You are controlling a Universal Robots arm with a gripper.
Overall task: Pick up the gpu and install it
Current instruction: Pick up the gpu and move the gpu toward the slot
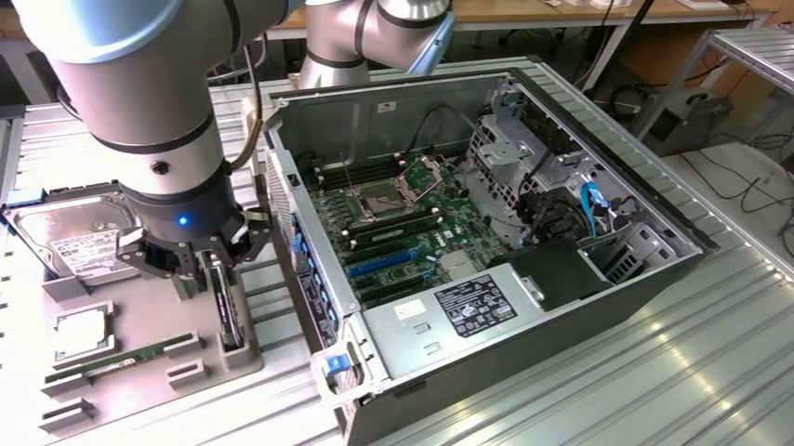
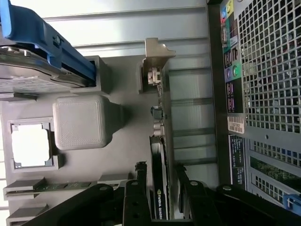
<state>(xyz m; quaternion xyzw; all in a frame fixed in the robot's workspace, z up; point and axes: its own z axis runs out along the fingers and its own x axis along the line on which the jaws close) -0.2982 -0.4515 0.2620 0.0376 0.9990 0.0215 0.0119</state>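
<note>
ROBOT ARM POISED OVER CARD: My gripper (image 1: 208, 269) hangs low over the grey moulded parts tray (image 1: 149, 321), straddling the near end of the gpu (image 1: 227, 316), a thin black rectangular card standing on edge in its slot. Its long axis runs parallel to the side of the open black computer case (image 1: 620, 279) just beside it. My jaws stand partly apart, one finger either side of the card, gripping nothing
</note>
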